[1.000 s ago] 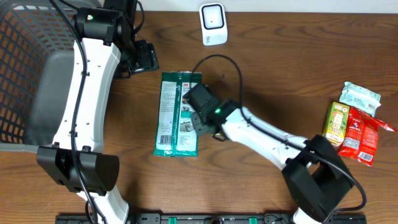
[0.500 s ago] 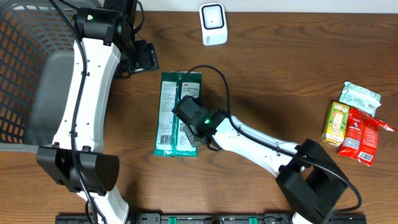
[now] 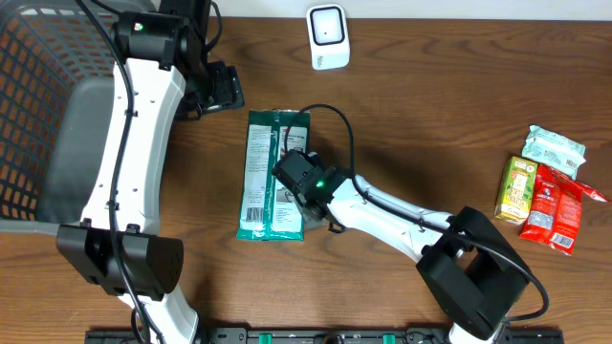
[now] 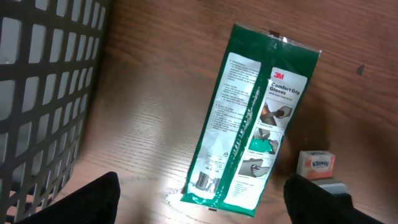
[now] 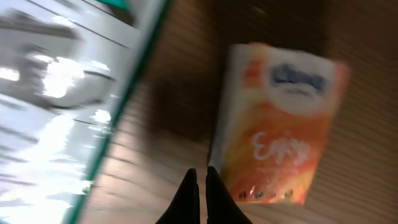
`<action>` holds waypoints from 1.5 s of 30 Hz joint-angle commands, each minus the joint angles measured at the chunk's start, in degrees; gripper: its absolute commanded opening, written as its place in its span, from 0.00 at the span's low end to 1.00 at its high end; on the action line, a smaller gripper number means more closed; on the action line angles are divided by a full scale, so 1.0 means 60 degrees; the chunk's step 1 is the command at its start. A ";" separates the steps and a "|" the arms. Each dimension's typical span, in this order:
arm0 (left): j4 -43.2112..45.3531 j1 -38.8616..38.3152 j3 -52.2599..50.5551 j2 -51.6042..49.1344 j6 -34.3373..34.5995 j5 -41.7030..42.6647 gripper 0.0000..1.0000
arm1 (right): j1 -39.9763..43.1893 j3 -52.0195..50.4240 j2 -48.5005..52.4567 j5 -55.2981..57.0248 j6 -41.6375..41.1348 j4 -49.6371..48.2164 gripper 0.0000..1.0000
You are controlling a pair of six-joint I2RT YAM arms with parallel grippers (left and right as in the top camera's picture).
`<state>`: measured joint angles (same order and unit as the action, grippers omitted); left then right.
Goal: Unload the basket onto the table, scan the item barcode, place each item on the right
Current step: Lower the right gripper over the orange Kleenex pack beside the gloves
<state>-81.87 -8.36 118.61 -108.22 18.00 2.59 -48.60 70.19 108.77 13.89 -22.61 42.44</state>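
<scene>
The small orange-and-white tissue packet [image 5: 277, 124], judged to be the item, lay flat on the brown wooden table [image 3: 430, 115], just right of the right gripper [image 5: 199, 177]. Its fingers were pressed together; whether the wrapper edge was pinched could not be told. Lifting and scanning were judged not yet done. The flat green glove packet [image 4: 252, 118] lay just left of them, crowding the grasp. The white scanner [image 3: 327, 36] was seen well beyond. The left gripper [image 4: 205, 199] was spread wide, empty.

Green glove pack [image 3: 258, 172] flat, barcode facing up.
</scene>
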 commanded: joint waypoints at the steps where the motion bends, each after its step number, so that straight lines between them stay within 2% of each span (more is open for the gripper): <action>1: -0.0025 0.0015 -0.0044 0.0051 -0.0025 -0.0117 0.85 | 0.0131 -0.0098 0.0047 0.1406 -0.0047 0.0168 0.03; 8: -0.0025 0.0015 -0.0044 0.0051 -0.0025 -0.0117 0.85 | 0.0357 -0.0095 0.0047 0.1752 0.0076 0.0350 0.02; 15: -0.0025 0.0015 -0.0044 0.0051 -0.0022 -0.0117 0.85 | 0.0364 0.0463 -0.0153 0.1606 0.1173 0.0736 0.05; 17: -0.0025 0.0015 -0.0044 0.0051 -0.0025 -0.0117 0.85 | 0.0361 0.0623 -0.0342 0.1581 0.1231 0.0794 0.10; 23: -0.0025 0.0015 -0.0044 0.0051 -0.0025 -0.0117 0.85 | 0.0379 0.0688 -0.0663 0.1333 0.3206 0.0980 0.33; 28: -0.0025 0.0015 -0.0044 0.0051 -0.0022 -0.0117 0.85 | 0.0506 0.0408 -0.0645 0.1359 0.4393 0.0896 0.34; 37: -0.0025 0.0015 -0.0044 0.0051 -0.0025 -0.0117 0.85 | 0.0896 -0.0124 -0.0641 0.1319 0.4422 -0.0058 0.33; 41: -0.0025 0.0015 -0.0044 0.0051 -0.0025 -0.0117 0.85 | 0.0911 -0.0262 -0.0637 0.0386 0.4422 -0.0426 0.34; 45: -0.0025 0.0015 -0.0044 0.0051 -0.0025 -0.0117 0.85 | 0.0918 -0.0419 -0.0637 0.0284 0.4422 -0.0484 0.35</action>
<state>-81.89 -8.36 118.61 -108.22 18.02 2.59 -43.31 68.75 105.93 17.61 3.42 39.64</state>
